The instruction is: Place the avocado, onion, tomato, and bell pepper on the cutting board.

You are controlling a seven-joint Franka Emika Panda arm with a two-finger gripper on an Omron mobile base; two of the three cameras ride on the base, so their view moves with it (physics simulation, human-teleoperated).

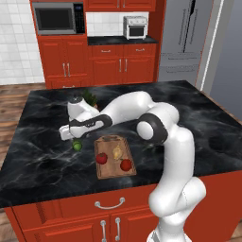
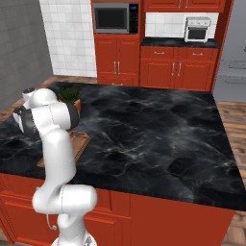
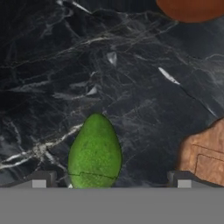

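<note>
The green avocado (image 1: 77,146) lies on the black counter just left of the brown cutting board (image 1: 109,142). My gripper (image 1: 72,137) hangs right over it, open. In the hand view the avocado (image 3: 95,151) sits between my two fingertips (image 3: 41,180), closer to the left one, and neither touches it. On the board lie the tan onion (image 1: 116,152) and two red items (image 1: 101,158) (image 1: 125,164), the tomato and the bell pepper; I cannot tell which is which. The board's handle end (image 3: 204,154) shows at the right of the hand view.
A potted plant (image 1: 90,98) stands on the counter behind my hand, and its orange pot (image 3: 192,8) shows at the top of the hand view. The black marble island (image 2: 158,125) stretches wide to the right. Red cabinets, a microwave and a toaster oven line the far wall.
</note>
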